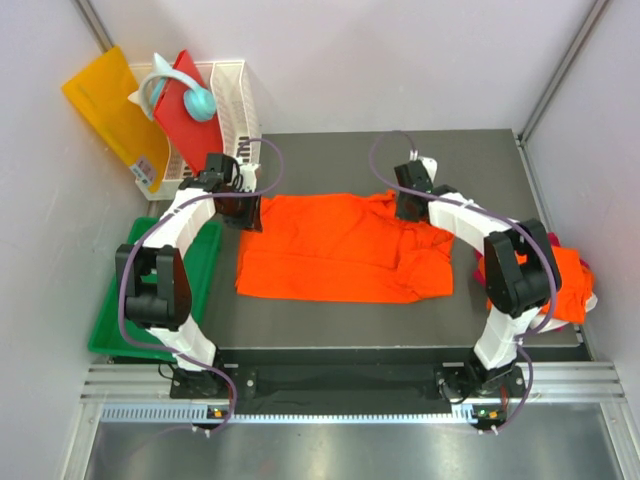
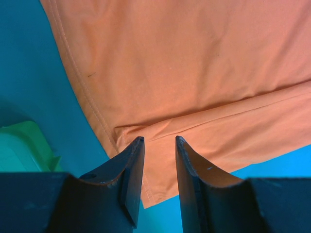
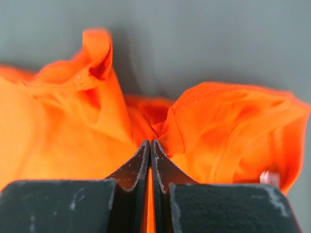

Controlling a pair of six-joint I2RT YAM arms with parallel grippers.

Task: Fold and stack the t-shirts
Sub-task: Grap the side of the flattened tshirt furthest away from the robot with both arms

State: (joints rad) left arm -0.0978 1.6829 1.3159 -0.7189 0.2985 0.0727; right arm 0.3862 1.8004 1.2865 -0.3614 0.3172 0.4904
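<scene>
Closest to my right wrist camera, the right gripper (image 3: 150, 141) has its two dark fingers pressed flat together, with a thin sliver of orange cloth caught between them. It is pinching the orange t-shirt (image 1: 340, 250) at its far right end, where the fabric stands up in crumpled folds on both sides of the fingertips. From above I see this shirt spread across the middle of the dark table (image 1: 330, 335), mostly flat on the left and bunched on the right. My left gripper (image 2: 160, 138) sits over the shirt's far left corner, its jaws partly apart and holding nothing; the hemmed corner lies flat below the gap. Well off to the right, under the right arm's elbow, a second orange t-shirt (image 1: 570, 280) is heaped at the table's edge, with a bit of a magenta-pink t-shirt (image 1: 480, 270) showing beside it. A green tray (image 1: 110, 330) lies left of the table.
</scene>
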